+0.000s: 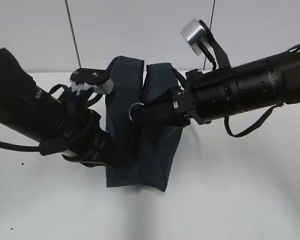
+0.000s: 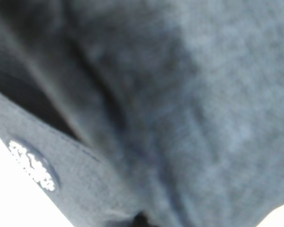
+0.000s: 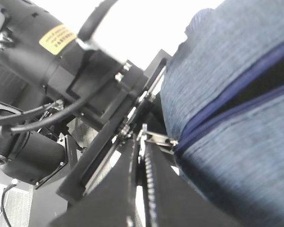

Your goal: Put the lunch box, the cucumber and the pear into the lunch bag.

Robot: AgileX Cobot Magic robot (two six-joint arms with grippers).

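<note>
- The black left arm reaches in low from the left edge, its closed gripper pressed in at centre.
- The black right arm stretches level from the right, its narrow gripper clamped tight, fingers together.

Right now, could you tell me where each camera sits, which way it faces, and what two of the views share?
Exterior view: high and facing the table, looking at the lunch bag with both arms reaching in from the sides.
Left wrist view: pressed close against the bag's navy fabric; none of the robot shows.
Right wrist view: on the right arm, looking along the right hand, shut at the zipper pull, with the left arm behind.
Shared: all three show the bag.
</note>
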